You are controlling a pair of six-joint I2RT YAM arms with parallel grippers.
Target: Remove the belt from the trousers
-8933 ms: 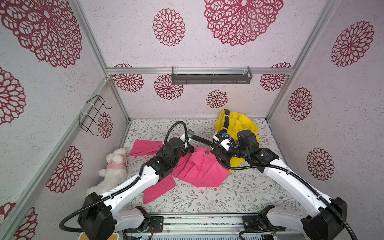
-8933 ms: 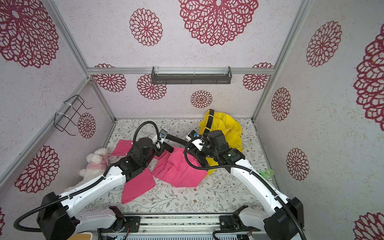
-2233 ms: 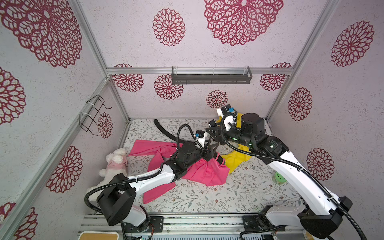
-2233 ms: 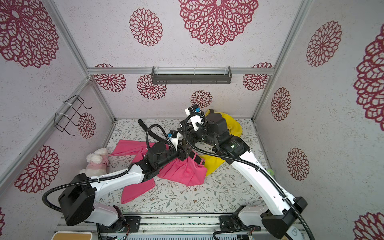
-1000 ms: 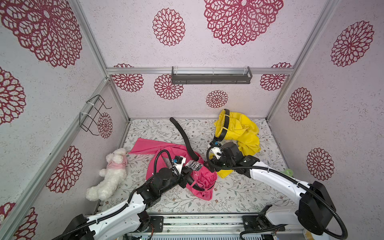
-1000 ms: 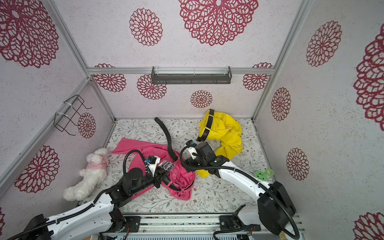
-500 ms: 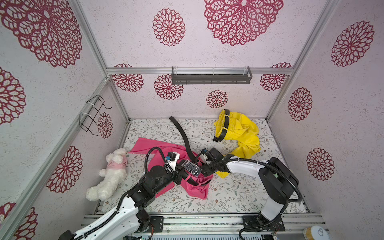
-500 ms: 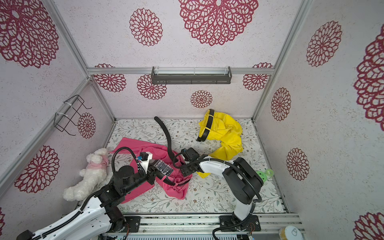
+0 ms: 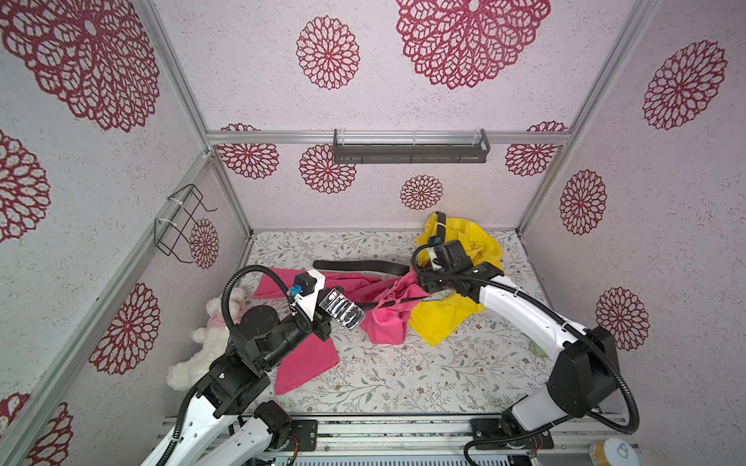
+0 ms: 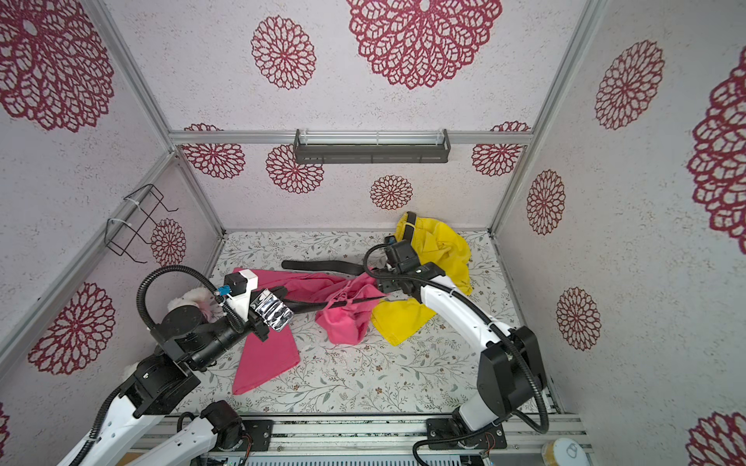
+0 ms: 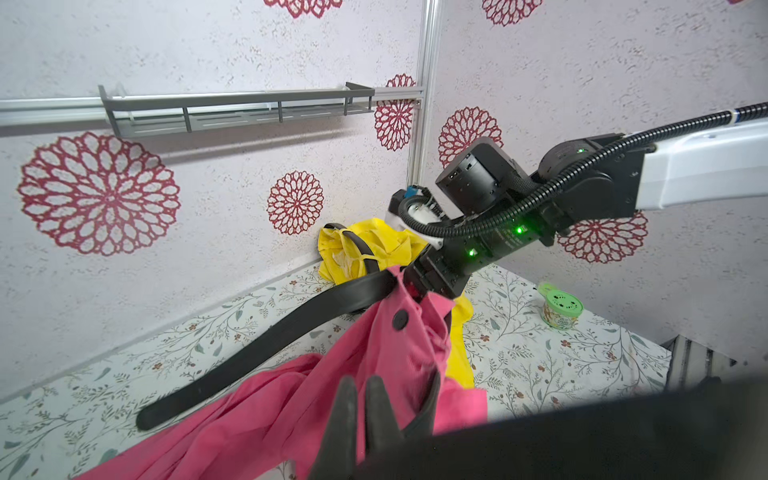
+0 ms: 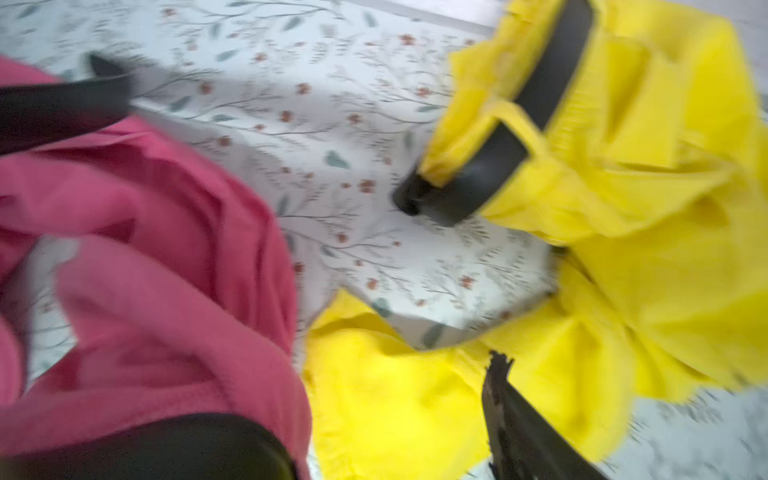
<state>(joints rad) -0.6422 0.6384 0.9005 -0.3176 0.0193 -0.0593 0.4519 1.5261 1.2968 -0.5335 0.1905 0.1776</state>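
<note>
The left tool (image 11: 360,399) has drawn back leftward, clamped on the belt (image 9: 359,265) at its buckle end, and the right tool (image 11: 415,286), jaws apart, sits at the raised waistband of the pink trousers (image 9: 387,322), where the belt seems still threaded, its tail on the table (image 9: 403,383).

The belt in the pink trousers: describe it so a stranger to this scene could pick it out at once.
On the flowered table lie pink trousers beside yellow trousers. The black belt is the one threaded through the pink pair, its long free end reaching across the table; the other belt wraps the yellow waist.
</note>
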